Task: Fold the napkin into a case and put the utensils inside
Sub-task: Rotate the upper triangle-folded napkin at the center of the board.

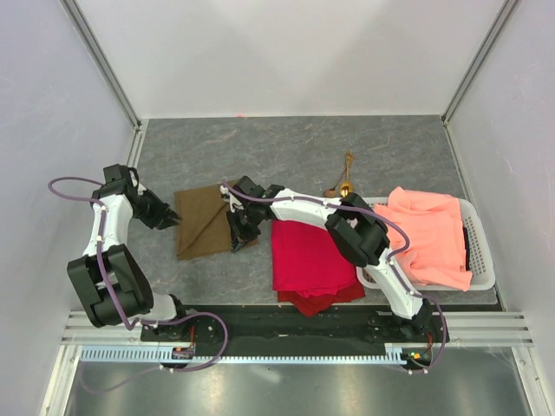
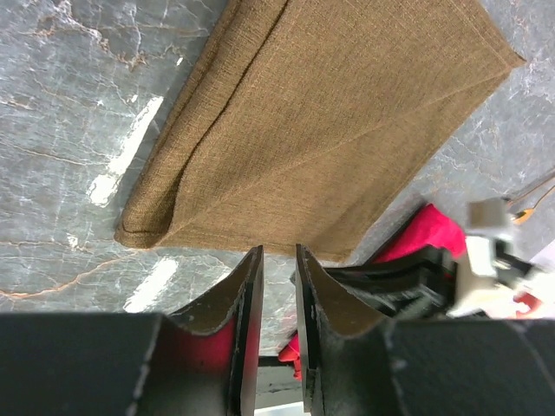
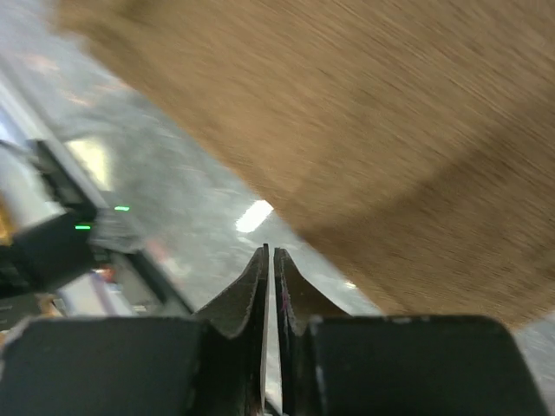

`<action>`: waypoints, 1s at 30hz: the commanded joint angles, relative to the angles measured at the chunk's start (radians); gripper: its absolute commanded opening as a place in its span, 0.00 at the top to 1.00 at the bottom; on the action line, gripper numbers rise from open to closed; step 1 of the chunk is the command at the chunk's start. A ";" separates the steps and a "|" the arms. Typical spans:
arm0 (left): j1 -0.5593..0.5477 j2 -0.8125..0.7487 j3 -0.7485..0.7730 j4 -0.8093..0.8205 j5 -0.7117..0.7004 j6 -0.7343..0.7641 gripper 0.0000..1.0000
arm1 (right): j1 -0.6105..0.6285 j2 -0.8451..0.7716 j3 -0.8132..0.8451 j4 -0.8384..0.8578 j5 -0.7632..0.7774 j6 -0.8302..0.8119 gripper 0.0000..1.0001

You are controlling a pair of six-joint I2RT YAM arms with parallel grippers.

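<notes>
Up close, the left gripper is seen with its fingers parted by a slim gap, nothing caught between them. Just ahead of those tips the olive-brown napkin is laid flat and folded on the grey table. At its other edge the right gripper is found, fingers all but pressed together, nothing gripped; the napkin is blurred above and right of them. Right of that gripper a red cloth is spread, the gold utensils are seen well beyond it, and a salmon cloth is heaped in a white basket.
</notes>
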 commanded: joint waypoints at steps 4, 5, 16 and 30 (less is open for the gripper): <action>0.007 -0.026 -0.022 -0.010 0.053 -0.011 0.72 | -0.047 -0.016 -0.062 -0.051 0.164 -0.116 0.90; 0.006 -0.033 -0.028 -0.012 0.052 -0.011 0.72 | -0.057 -0.013 -0.065 -0.053 0.172 -0.124 0.90; 0.007 -0.030 -0.019 -0.012 0.043 -0.025 0.70 | -0.217 -0.061 -0.047 -0.129 0.242 -0.216 0.90; 0.009 0.071 0.007 0.059 0.087 -0.131 0.62 | -0.073 0.052 0.220 -0.111 0.204 -0.121 0.69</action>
